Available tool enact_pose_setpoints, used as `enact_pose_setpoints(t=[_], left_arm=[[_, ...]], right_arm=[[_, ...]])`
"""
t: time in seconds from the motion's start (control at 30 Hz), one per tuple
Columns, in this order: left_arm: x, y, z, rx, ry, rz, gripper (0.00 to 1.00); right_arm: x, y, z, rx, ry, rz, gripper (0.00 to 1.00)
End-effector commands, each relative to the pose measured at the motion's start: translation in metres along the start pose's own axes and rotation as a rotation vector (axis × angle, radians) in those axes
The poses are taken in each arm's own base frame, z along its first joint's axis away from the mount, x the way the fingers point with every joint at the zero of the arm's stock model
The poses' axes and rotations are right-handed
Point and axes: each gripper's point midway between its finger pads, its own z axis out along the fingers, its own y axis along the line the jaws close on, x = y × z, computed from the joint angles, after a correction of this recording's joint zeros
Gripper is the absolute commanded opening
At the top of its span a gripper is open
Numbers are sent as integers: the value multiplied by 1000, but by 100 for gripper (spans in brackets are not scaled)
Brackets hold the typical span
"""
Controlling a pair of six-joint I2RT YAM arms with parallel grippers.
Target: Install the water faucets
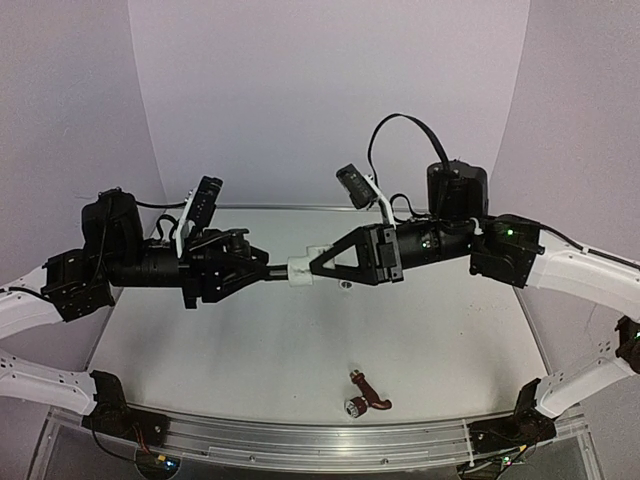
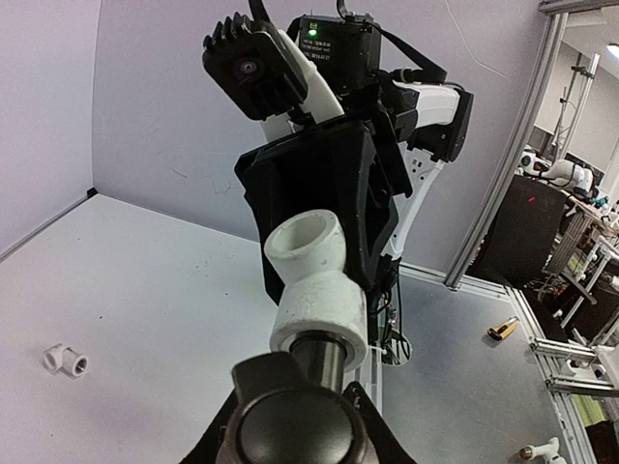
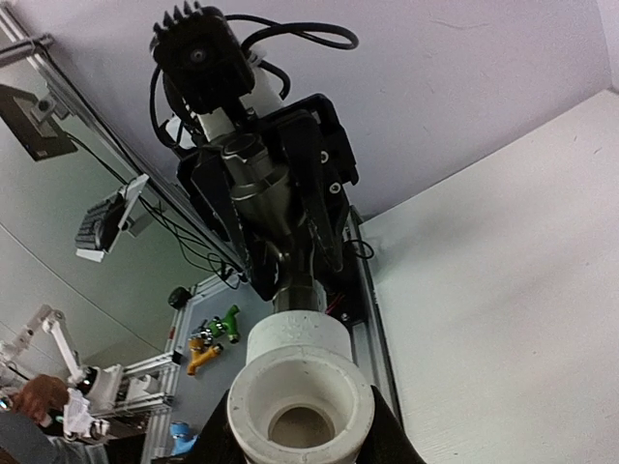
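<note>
Two grippers clenched in mid-air: my left gripper (image 1: 262,272) grasps the dark grey faucet (image 1: 278,276), my right gripper (image 1: 314,268) the white elbow fitting (image 1: 300,273), faucet end inside it. Reddish-brown faucet (image 1: 368,393) lies on the table (image 1: 200,340), near edge, right of centre.

We hold our left arm (image 1: 140,265) and right arm (image 1: 500,250) raised, pointing inward. Our left gripper (image 1: 258,272) and right gripper (image 1: 318,268) nearly meet, jaws clamped.
</note>
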Motion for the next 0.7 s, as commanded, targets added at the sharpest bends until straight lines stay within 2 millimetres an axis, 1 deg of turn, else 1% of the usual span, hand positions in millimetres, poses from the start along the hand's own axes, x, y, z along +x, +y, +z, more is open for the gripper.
enact_pose_setpoints(t=[0.0, 0.03, 0.07, 0.1, 0.17, 0.23, 0.3, 0.37, 0.43, 0.5, 0.6, 0.67], left_arm=[[-25, -4, -4, -6, -58, -54, 0], [-27, -5, -3, 3, -72, -80, 0], [-31, -7, -2, 23, -98, -93, 0], [-35, -7, -2, 28, -119, -120, 0], [-39, -5, -3, 18, -149, -165, 0], [-44, 0, -5, -6, -181, -204, 0], [-50, 1, -9, -12, -220, -245, 0], [-56, 3, -13, -12, -267, -298, 0], [-59, 4, -15, -3, -301, -352, 0], [-63, 5, -15, 6, -329, -394, 0], [-65, 6, -11, 23, -337, -453, 0], [-67, 6, -7, 38, -326, -485, 0]], right_arm=[[-52, 17, -17, -13, -146, -30, 52], [-57, 16, -19, 7, -160, -80, 65], [-64, 13, -23, 36, -175, -146, 73], [-71, 5, -28, 96, -187, -195, 79], [-88, -6, -40, 206, -212, -314, 87], [-100, -8, -49, 296, -208, -516, 93], [-111, -2, -59, 351, -208, -700, 97], [-115, 11, -68, 366, -201, -905, 98], [-111, 24, -72, 355, -186, -1075, 98], [-100, 31, -69, 363, -139, -1276, 98], [-66, 29, -53, 405, 1, -1627, 98], [-47, 30, -48, 381, 59, -1835, 98]])
